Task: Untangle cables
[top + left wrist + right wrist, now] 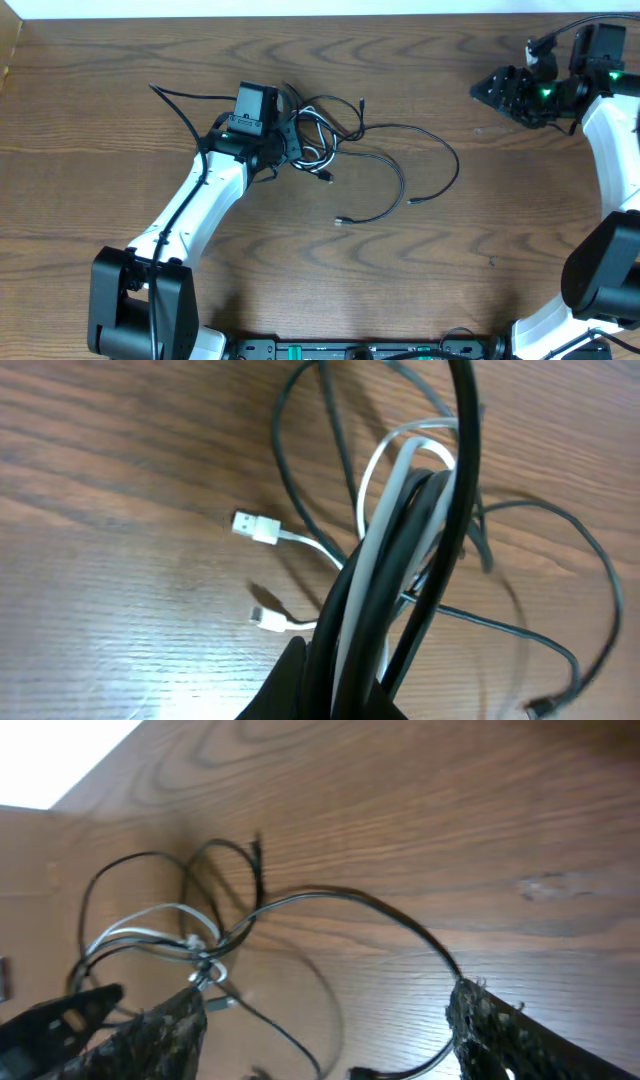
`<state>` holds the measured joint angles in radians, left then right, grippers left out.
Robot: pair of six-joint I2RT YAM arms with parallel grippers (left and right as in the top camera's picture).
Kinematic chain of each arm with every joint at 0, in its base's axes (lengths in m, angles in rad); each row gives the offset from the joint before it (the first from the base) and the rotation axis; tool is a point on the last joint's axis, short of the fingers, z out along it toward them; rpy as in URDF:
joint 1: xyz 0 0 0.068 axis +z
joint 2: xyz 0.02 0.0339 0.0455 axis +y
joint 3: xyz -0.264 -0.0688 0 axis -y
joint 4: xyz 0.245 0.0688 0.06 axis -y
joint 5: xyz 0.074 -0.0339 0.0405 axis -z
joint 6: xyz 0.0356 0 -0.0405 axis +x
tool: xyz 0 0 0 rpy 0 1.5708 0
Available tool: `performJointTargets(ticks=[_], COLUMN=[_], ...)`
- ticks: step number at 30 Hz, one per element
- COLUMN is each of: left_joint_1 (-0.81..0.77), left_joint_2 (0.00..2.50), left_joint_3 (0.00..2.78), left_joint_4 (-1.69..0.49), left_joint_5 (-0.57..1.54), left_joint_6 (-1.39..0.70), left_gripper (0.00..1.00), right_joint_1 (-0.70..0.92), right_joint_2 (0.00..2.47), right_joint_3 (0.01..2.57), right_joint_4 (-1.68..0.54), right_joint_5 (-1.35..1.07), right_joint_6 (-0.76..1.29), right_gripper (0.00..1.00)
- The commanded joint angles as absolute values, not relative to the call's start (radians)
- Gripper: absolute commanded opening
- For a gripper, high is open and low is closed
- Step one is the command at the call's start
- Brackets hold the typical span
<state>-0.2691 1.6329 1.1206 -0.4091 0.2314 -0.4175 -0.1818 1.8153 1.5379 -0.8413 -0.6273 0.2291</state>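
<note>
In the overhead view the cables [322,138] hang above the brown wood-grain tabletop [80,180] in the upper middle of the frame, just left of centre, as a knot of black cords with a white one wound through it. From the knot, thin black strands loop out to the right and down toward the centre of the frame, where two of them end in small plugs. The left arm's own black cable runs off toward the upper left. The left arm [200,205] reaches up from the lower left corner, and the left fingers [285,150] sit at the left edge of the knot, closed on a bundle of cords. The left wrist view shows this grip close up: black strands and the white cable [385,510] run together down into the dark fingers [290,685] at the bottom edge. Left of the bundle, a white flat plug [255,525] and a smaller white plug [266,618] hang above the wood. The right arm [610,150] stands in the upper right corner of the overhead frame, well apart from the knot. Its right fingers [490,90] point left and are spread wide, holding nothing. In the right wrist view both fingers [500,1035] show at the bottom edge, far apart. The cables [200,945] hang beyond them at left centre.
</note>
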Motion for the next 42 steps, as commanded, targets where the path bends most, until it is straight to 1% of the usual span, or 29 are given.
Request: performJointTargets(ticks=[1,5,9,13,16,21,23,28,35,42], left_joint_1=[-0.263,-0.263,-0.263,-0.263,-0.263,-0.263,-0.263,-0.263,-0.263,-0.263], left_joint_2=[1.632,1.612,1.595,1.595,1.595,1.595,1.595,1.595,1.595,1.595], left_joint_3=[1.128,1.128,1.128,1.128,1.128,1.128,1.128,1.128,1.128,1.128], left_joint_4=[-0.36,-0.258,-0.175,-0.173,-0.176,-0.15,-0.138,-0.094,-0.091,-0.091], left_joint_5=[0.36,0.545,0.697,0.727,0.726,0.727,0.731,0.812,0.839,0.854], left_joint_6=[-0.326,-0.303,-0.304,-0.319,-0.336,-0.415,-0.448,-0.468,-0.489,-0.488], left_gripper=[0.08,0.07,0.08,0.08,0.07,0.07,0.07,0.07,0.08,0.08], right_joint_1=[-0.167,-0.122,-0.058,0.015,0.07,0.149,0.181,0.254,0.33,0.363], right_joint_2=[1.818,1.818,1.818,1.818,1.818,1.818,1.818,1.82,1.82,1.824], right_joint_3=[1.542,1.542,1.542,1.542,1.542,1.542,1.542,1.542,1.542,1.542], right_joint_4=[-0.838,-0.833,-0.829,-0.785,-0.727,-0.683,-0.684,-0.66,-0.593,-0.591], right_joint_5=[-0.606,-0.748,-0.819,-0.933,-1.002,-0.907,-0.869,-0.738,-0.627,-0.581], right_joint_6=[0.215,0.115,0.087,0.067,0.07,0.155,0.175,0.26,0.356,0.39], right_gripper=[0.75,0.73,0.73,0.74,0.72,0.71,0.69,0.64,0.56,0.51])
